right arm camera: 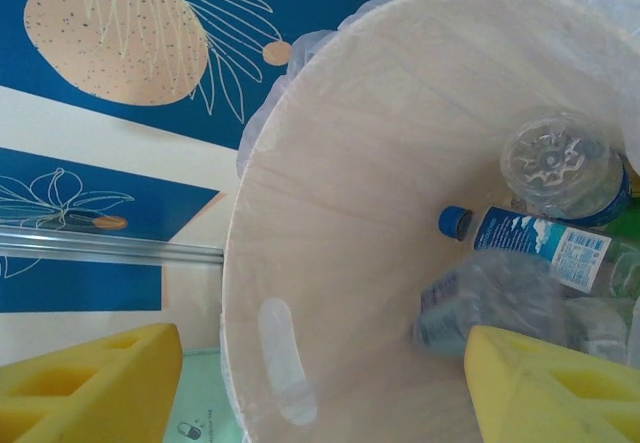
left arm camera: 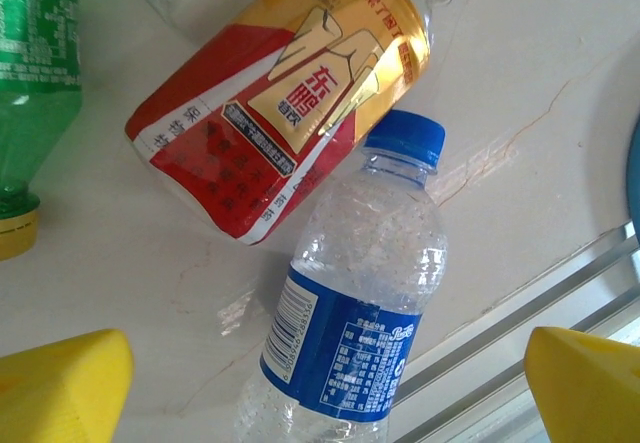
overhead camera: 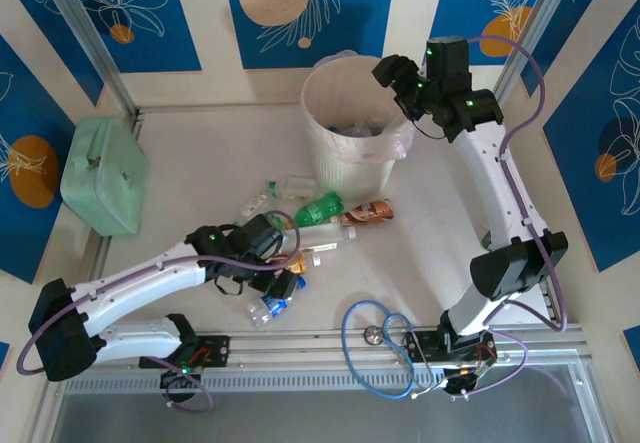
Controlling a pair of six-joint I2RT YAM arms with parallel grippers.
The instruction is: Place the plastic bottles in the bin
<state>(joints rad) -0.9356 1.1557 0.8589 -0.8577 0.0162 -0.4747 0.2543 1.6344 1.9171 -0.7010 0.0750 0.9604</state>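
Table [overhead camera: 200, 153]: pale, bare at far left centre.
Bin [overhead camera: 340, 158]: far centre, bag-lined. Several clear bottles [right arm camera: 545, 248] lie at its bottom.
Mint-green case [overhead camera: 103, 173]: left side.
Right gripper [right arm camera: 320, 383]: above the bin's far-right rim, fingers spread wide, nothing between them.
Left gripper [left arm camera: 330, 393]: near centre, fingers spread wide on either side of a clear blue-capped bottle [left arm camera: 350, 293], not gripping it. A red-gold bottle [left arm camera: 280, 103] touches that one.
Green bottle [overhead camera: 318, 209] and brown bottle [overhead camera: 367, 212]: on the table just near of the bin.
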